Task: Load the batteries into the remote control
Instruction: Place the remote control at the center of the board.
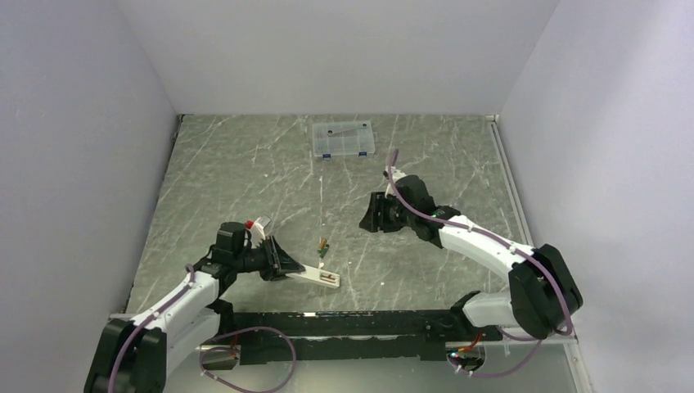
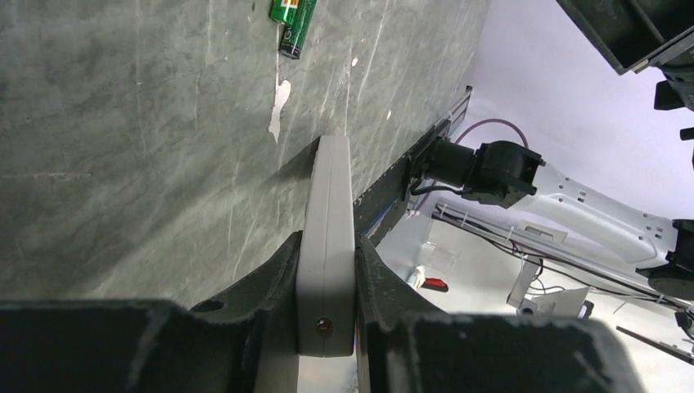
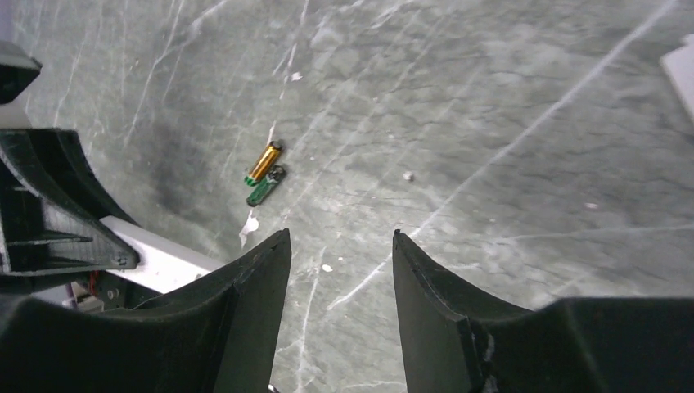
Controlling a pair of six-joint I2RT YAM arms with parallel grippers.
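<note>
Two batteries (image 1: 323, 248) loose on the tabletop (image 1: 245, 164), lying flat and just beside each other: one copper-orange, one dark green. Found in the near half of the surface, between the two arms, just beyond the free end of the remote control (image 1: 316, 276) and not touching it. No contact with either end effector.

Left end effector (image 1: 288, 265) closed on the remote control, gripping it at one end with a finger (image 2: 270, 278) pressed to each long side. Rest of the white bar sticking straight out from the jaws, toward the right arm's side, low over the tabletop; cannot tell whether the far end rests on the surface. Dark recess visible on the upward face near that far end.

Right end effector (image 3: 340, 237) open and holding nothing, fingers (image 3: 245, 286) spread with bare tabletop showing between them. Hovering above the surface, farther back than the batteries and to their right, pointed toward them and toward the left end effector.

Clear box (image 1: 344, 139) with blue latches near the back wall, well apart from everything else.
</note>
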